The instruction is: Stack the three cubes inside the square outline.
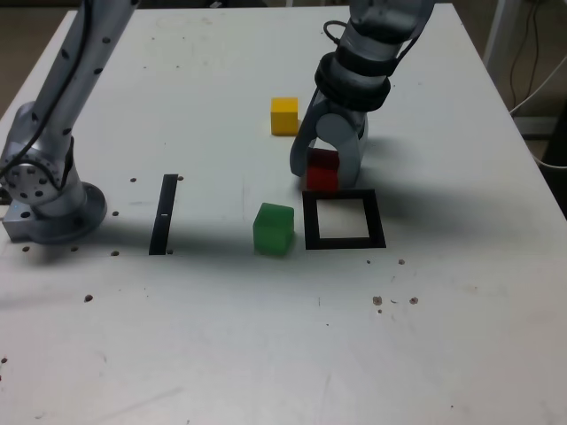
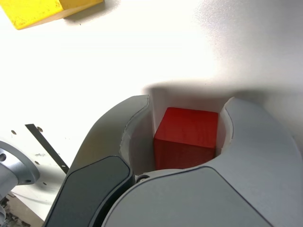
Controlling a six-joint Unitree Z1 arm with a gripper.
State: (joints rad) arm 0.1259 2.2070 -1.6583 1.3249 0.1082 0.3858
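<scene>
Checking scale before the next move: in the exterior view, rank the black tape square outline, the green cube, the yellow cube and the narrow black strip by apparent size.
1. Black tape square outline, largest.
2. Narrow black strip, long but thin.
3. Matte green cube.
4. Matte yellow cube, which looks smaller but sits farther from the camera, so the cubes may match.

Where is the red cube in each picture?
Exterior view: the red cube sits between the gripper jaws, just behind the square outline.
Wrist view: the red cube fills the gap between the jaws.
Shared landmark: the yellow cube.
</scene>
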